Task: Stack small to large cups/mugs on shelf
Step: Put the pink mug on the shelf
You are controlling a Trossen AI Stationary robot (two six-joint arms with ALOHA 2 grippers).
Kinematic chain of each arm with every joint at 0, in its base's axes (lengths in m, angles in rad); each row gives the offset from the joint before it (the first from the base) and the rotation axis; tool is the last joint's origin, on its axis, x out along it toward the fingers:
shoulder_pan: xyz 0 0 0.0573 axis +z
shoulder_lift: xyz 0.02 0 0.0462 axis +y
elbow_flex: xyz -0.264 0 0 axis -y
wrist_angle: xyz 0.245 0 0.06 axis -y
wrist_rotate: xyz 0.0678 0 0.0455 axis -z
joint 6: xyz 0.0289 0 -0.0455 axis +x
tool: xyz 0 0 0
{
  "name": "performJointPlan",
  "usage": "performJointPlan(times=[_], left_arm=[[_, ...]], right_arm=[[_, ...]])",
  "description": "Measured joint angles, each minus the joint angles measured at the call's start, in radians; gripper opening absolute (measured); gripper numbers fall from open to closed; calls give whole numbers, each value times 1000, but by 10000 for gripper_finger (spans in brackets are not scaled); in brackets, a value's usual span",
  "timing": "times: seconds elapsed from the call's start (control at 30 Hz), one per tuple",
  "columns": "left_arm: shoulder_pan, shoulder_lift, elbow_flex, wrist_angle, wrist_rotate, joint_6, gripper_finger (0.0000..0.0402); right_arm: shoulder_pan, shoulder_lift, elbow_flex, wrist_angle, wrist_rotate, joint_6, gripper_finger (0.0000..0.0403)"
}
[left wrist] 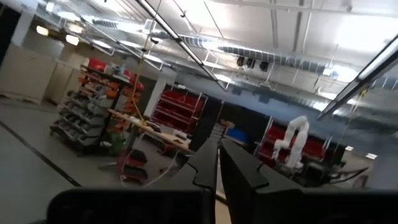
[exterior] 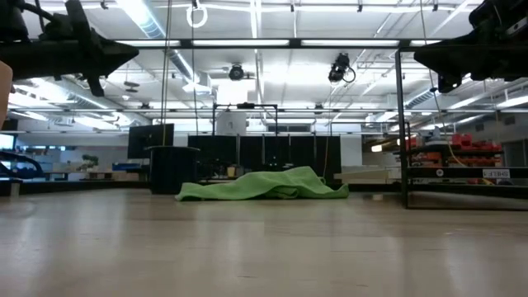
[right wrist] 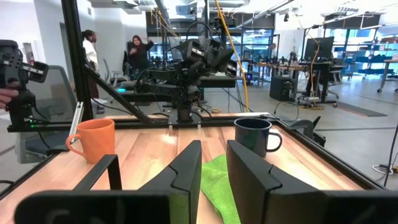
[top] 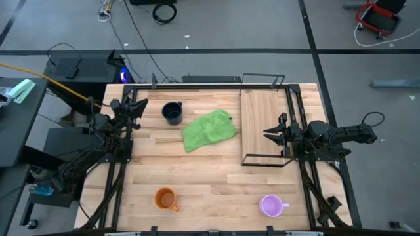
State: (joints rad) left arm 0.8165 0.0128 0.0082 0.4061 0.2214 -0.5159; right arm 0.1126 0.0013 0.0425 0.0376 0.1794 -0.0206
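The dark navy mug (top: 172, 113) stands upright on the table at the far left, and also shows in the right wrist view (right wrist: 256, 135). The orange mug (top: 165, 198) stands near the front edge, left of centre; the pale purple mug (top: 270, 206) stands near the front edge on the right. The shelf (top: 262, 111), a light wooden board with a black wire frame, lies flat at the far right. My left gripper (top: 136, 109) is shut and empty, raised at the table's left edge. My right gripper (top: 270, 133) hovers over the shelf, slightly open and empty, pointing toward the table's left.
A crumpled green cloth (top: 208, 129) lies on the table between the navy mug and the shelf. The shelf's black wire frame (exterior: 403, 124) stands upright at its ends. Two people (right wrist: 90, 43) stand in the room beyond the table's left side.
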Motion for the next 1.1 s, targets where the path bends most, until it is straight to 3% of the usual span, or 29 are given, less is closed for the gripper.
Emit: performJointPlan(times=[0.5,1.1], left_arm=[[0,0,0,0,0,-174,32],[0,0,0,0,0,-231,31]], right_arm=[[0,0,0,0,0,0,84],[0,0,0,0,0,0,84]])
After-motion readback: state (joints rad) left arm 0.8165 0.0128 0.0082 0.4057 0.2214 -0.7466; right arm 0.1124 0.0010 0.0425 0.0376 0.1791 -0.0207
